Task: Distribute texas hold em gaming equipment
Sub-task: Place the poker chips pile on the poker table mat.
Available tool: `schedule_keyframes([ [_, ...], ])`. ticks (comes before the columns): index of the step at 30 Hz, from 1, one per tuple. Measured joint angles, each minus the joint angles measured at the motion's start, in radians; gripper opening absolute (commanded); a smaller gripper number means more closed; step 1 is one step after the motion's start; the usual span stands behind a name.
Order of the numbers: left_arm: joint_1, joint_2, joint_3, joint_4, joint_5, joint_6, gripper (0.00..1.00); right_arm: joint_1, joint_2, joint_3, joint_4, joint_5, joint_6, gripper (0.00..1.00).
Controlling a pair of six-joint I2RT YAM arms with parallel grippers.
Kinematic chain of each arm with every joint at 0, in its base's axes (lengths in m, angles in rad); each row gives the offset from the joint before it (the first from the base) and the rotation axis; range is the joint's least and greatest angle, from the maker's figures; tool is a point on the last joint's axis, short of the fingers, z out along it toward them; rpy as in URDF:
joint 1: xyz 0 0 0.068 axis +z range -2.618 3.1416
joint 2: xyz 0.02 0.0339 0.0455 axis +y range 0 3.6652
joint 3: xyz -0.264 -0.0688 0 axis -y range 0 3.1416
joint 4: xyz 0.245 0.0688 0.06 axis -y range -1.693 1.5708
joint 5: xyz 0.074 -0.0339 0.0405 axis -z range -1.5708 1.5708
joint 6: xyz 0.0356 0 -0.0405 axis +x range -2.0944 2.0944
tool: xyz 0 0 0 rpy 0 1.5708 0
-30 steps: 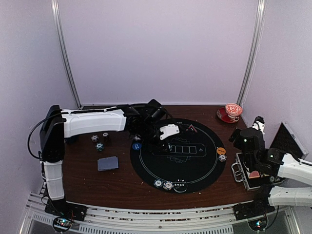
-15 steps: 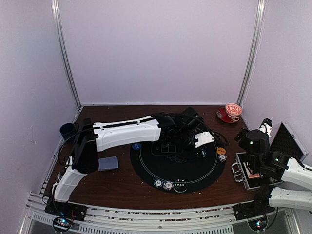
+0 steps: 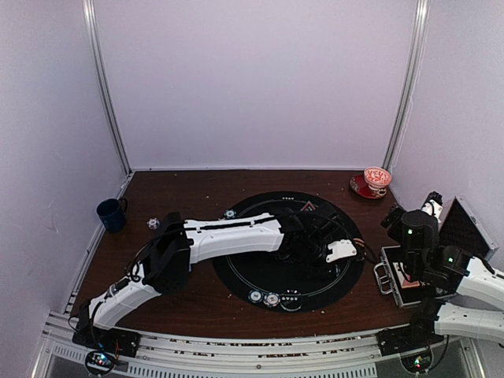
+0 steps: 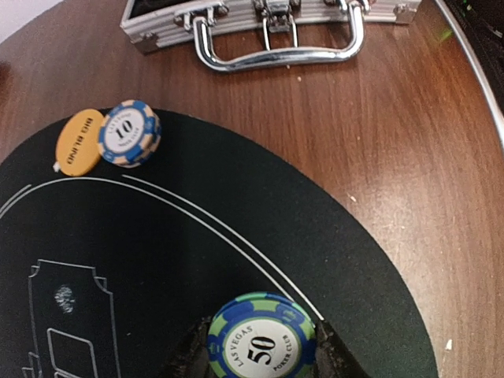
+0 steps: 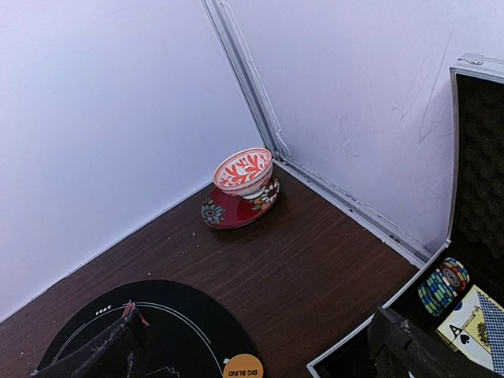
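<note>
My left gripper point(image 4: 262, 346) is shut on a blue-and-green "50" poker chip point(image 4: 262, 335), just above the black mat point(image 4: 157, 260) near its right rim. Beyond it lie an orange "big blind" disc point(image 4: 79, 142) and a blue "10" chip point(image 4: 130, 132) side by side. From above, the left arm stretches across the mat to the left gripper point(image 3: 340, 250). My right gripper point(image 5: 258, 339) hangs open and empty by the open metal case point(image 5: 472, 236), which holds stacked chips point(image 5: 442, 285) and playing cards point(image 5: 472, 323). A red triangle marker point(image 3: 309, 207) sits at the mat's far edge.
Two chips point(image 3: 272, 299) lie along the mat's near edge. Two more chips point(image 3: 153, 224) lie near its far left. A blue mug point(image 3: 110, 213) stands at far left, a red-patterned cup and saucer point(image 3: 376, 179) at the back right. The case's handle point(image 4: 276, 47) faces the mat.
The left arm has swung from the middle of the mat across to its right rim, carrying the chip. It now covers the card stack seen earlier. The right arm has barely shifted.
</note>
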Motion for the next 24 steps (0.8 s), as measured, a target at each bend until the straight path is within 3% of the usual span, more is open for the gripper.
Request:
schedule_keyframes([
  [9,0.000,0.045,0.016,-0.008,0.027,-0.008,0.36,0.000,-0.002,-0.003,0.000,-0.005,0.000,1.00],
  [15,0.000,0.046,0.016,-0.009,0.042,-0.010,0.53,0.000,-0.002,-0.003,0.001,-0.009,-0.003,1.00],
  [21,0.000,0.046,0.016,-0.009,0.041,-0.011,0.81,0.000,0.014,-0.003,0.008,-0.024,-0.006,1.00],
  [24,0.000,0.046,0.016,-0.009,0.036,-0.012,0.90,0.000,0.024,-0.003,0.007,-0.027,-0.010,1.00],
])
